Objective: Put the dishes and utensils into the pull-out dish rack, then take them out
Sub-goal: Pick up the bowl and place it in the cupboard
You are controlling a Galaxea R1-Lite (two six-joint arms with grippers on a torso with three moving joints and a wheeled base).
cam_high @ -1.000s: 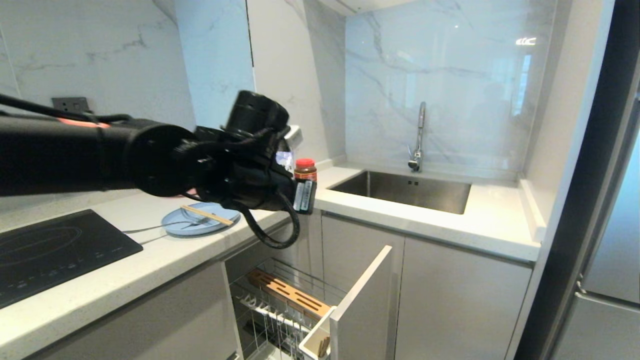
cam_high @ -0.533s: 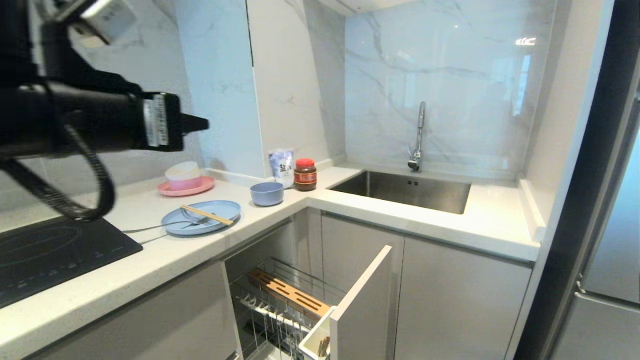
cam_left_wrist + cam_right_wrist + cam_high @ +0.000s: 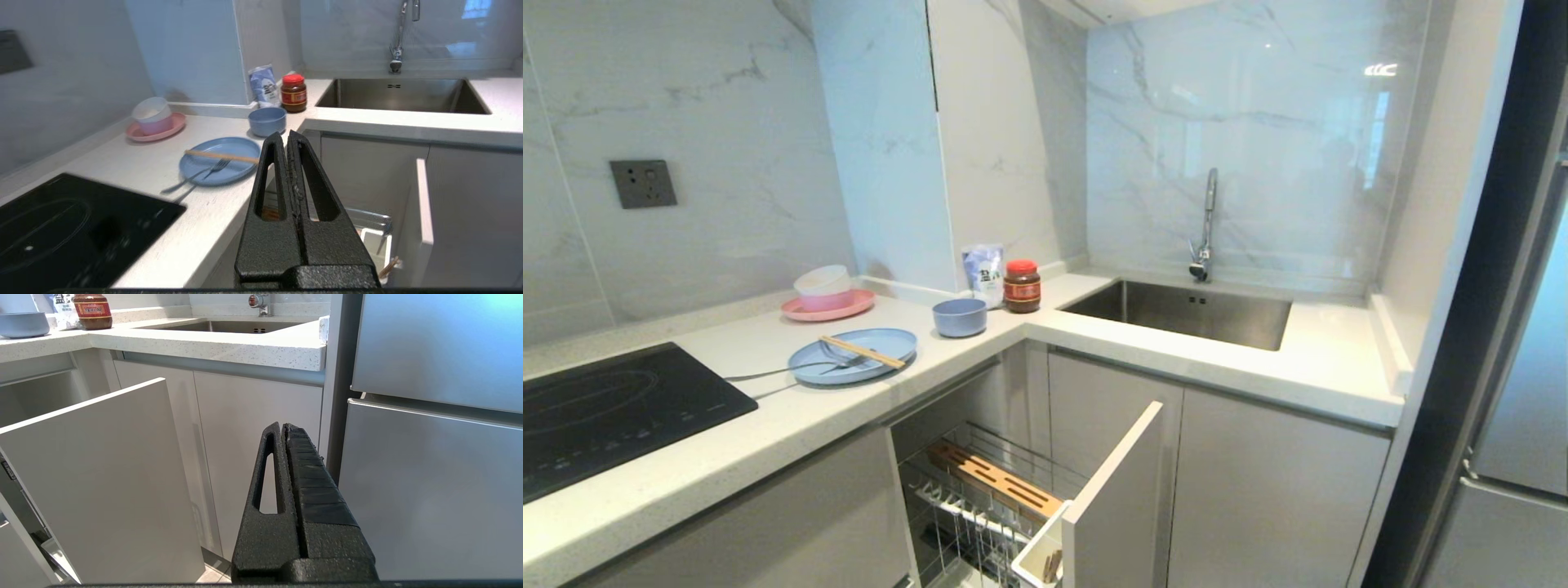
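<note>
A light-blue plate [image 3: 853, 356] lies on the counter with wooden chopsticks [image 3: 862, 352] across it and a silver fork [image 3: 792, 371] reaching off its near side. The small light-blue bowl [image 3: 959, 317] stands just right of it. Below the counter the dish rack [image 3: 992, 490] is pulled out, with its wooden strip, white caddy [image 3: 1037, 557] and grey front panel [image 3: 1115, 494]. Neither arm appears in the head view. My left gripper [image 3: 286, 136] is shut and empty, held back from the counter edge over the rack. My right gripper [image 3: 282, 426] is shut and empty, low by the cabinets.
A pink plate with stacked bowls [image 3: 827, 296] sits at the back left. A salt bag [image 3: 983, 273] and a red-lidded jar [image 3: 1022, 286] stand in the corner. The black cooktop [image 3: 613, 408] is at the left, the steel sink [image 3: 1180, 310] at the right, a fridge [image 3: 433, 457] beyond.
My left arm, which stretched across the counter in front of the plate and bowl, swung up and back to the left and has left the head view.
</note>
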